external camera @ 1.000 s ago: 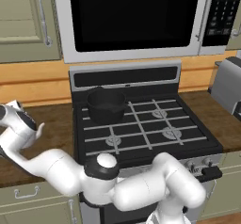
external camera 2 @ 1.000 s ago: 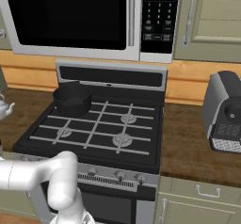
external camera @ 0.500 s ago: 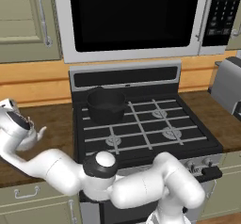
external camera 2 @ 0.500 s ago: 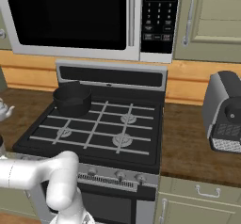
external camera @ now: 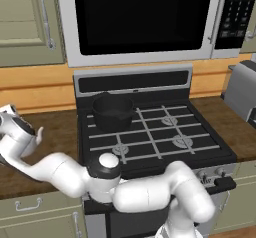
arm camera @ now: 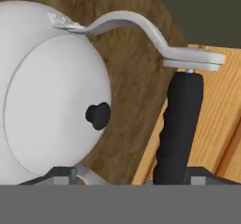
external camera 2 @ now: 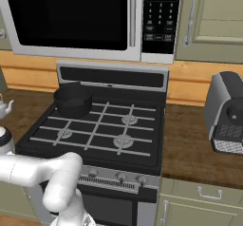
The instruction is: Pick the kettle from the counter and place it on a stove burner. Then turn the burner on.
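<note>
The kettle [arm camera: 47, 100] is close in the hand view, white and round, with a dark lid knob [arm camera: 98, 116]. It stands on the dark wood counter [arm camera: 132, 77]. Its silver handle bracket arches over to a black grip [arm camera: 178, 124], which stands between my fingertips, nearer the right one. My gripper [arm camera: 129, 177] is open just above the kettle and holds nothing. From the right base the kettle [external camera 2: 4, 108] shows at the left edge, left of the stove. A grey burner [external camera: 120, 149] sits front left on the cooktop.
A black pot [external camera: 112, 113] covers the back-left burner. The microwave [external camera: 140, 17] hangs above the stove. A coffee machine [external camera 2: 228, 113] stands on the right counter. Knobs [external camera 2: 121, 176] line the stove front. The orange-tan wall strip [arm camera: 212, 124] lies just behind the kettle.
My hand has shifted a little at the left of the stove. The kettle has shifted a little; the pot and the base have not moved.
</note>
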